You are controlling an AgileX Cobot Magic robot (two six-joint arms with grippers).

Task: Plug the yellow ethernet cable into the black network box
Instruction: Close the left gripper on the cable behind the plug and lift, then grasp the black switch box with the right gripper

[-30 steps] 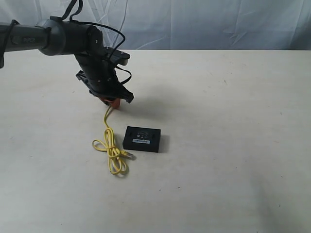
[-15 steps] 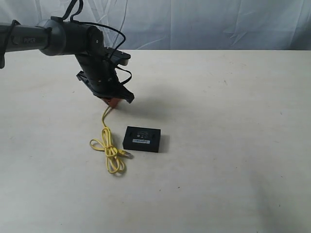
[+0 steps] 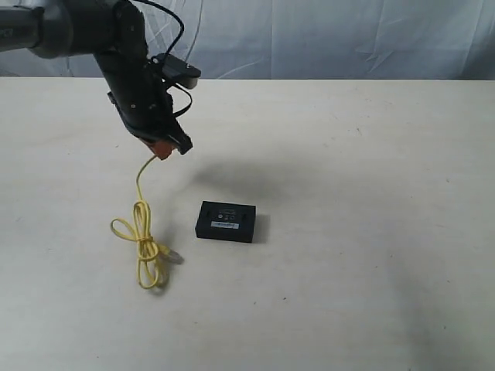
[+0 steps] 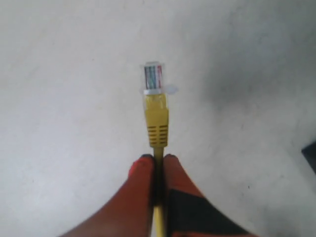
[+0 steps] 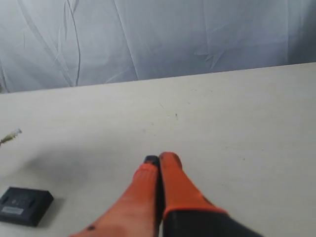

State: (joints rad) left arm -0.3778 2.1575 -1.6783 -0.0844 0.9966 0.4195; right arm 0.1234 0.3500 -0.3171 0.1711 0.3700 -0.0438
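Note:
My left gripper [image 3: 164,149] hangs above the table, up and to the left of the black network box [image 3: 226,221]. Its orange fingers are shut on the yellow ethernet cable [image 3: 143,232] just behind one plug. In the left wrist view that clear plug [image 4: 153,77] juts out past the gripper [image 4: 158,159]. The cord drops to a looped bundle on the table, left of the box, and its other plug [image 3: 175,254] lies there. The box also shows in the right wrist view [image 5: 24,205], a corner of it in the left wrist view [image 4: 311,154]. My right gripper [image 5: 159,159] is shut and holds nothing.
The box and the cable lie on a pale table [image 3: 356,193]. A wrinkled white cloth backdrop [image 3: 332,35] hangs behind its far edge. The right arm is out of the exterior view.
My left gripper has risen and moved left with the cable's end. The looped bundle was dragged left, away from the box. The box has not moved.

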